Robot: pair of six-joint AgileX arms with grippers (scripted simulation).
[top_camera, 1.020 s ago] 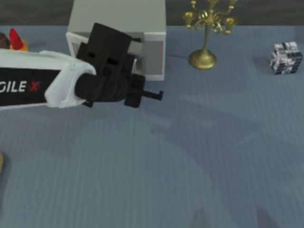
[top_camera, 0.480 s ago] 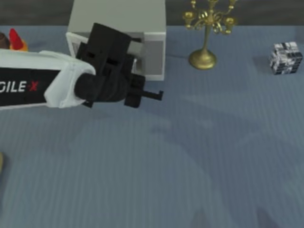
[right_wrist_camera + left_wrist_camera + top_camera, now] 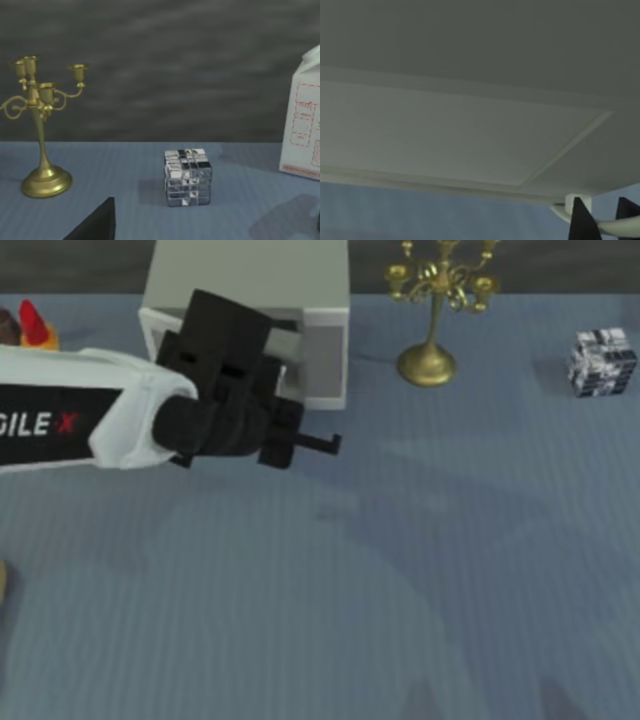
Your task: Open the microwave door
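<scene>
Pale handle (image 3: pixel 620 226) between left claw (image 3: pixel 605 222) fingers.

My left arm (image 3: pixel 120 420) hides most of the microwave door (image 3: pixel 275 365) (handle included) from above

The microwave (image 3: pixel 255 280) is showing a smooth, matt pale-grey casing; its door (image 3: pixel 470 135) is presenting a flat, satin panel. The candelabra (image 3: pixel 42 125), at left of the right wrist frame, is gleaming like polished brass. The cube (image 3: pixel 189 177) is reflecting like mirrored tiles. The carton (image 3: pixel 305 125) is looking like matt printed card. The table (image 3: pixel 400 590) is appearing finely ribbed, cloth-like.
</scene>
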